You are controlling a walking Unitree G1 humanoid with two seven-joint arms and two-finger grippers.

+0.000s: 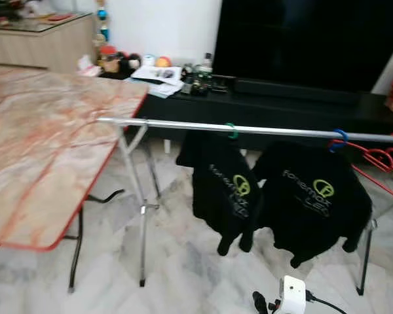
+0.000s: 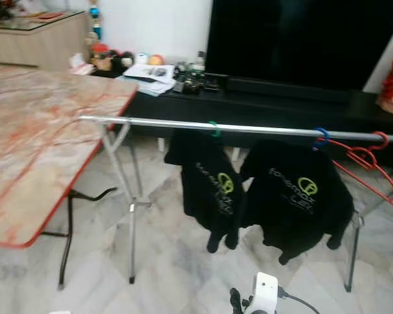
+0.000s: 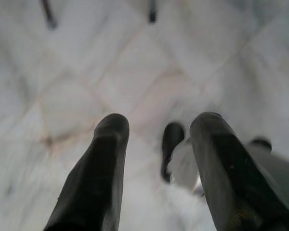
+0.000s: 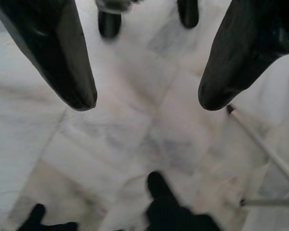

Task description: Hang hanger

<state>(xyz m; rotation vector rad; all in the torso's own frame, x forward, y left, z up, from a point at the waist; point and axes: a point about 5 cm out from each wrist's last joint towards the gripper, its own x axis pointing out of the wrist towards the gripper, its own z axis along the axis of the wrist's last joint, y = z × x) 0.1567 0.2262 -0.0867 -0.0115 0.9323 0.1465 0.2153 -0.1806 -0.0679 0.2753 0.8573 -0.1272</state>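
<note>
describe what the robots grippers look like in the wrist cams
Each gripper has two long black fingers, thick at the base and tapering to rounded, blunt tips with a dull matte finish. The left gripper has its fingers wide apart, and the right gripper has its fingers wide apart too. No markings or cables can be made out on them.

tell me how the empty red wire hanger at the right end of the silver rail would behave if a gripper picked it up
The empty red wire hanger looks thin and bare, so probably light and a bit springy. Its narrow, smooth wire may slip or swivel between fingers. Hooked on the silver rail beside a blue hanger, it could snag when lifted.
</note>
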